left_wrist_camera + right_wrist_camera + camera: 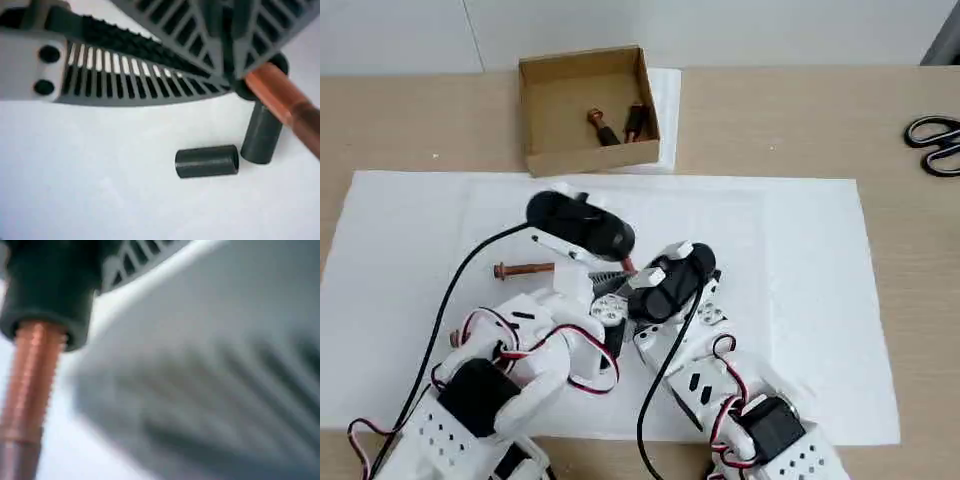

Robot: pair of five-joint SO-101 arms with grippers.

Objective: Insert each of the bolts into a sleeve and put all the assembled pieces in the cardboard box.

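Over the paper point(800, 300), left hand point(235, 82) is at copper bolt; right hand point(618, 290) clamps black sleeve.

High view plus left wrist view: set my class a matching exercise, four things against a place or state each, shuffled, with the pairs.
Column one
1 cardboard box
2 scissors
3 bare bolt
4 loose sleeve

Column two
A black, lying on the white paper
B on the table, off the paper
C copper, lying on the white paper
D holds assembled pieces

Pairs: 1-D, 2-B, 3-C, 4-A
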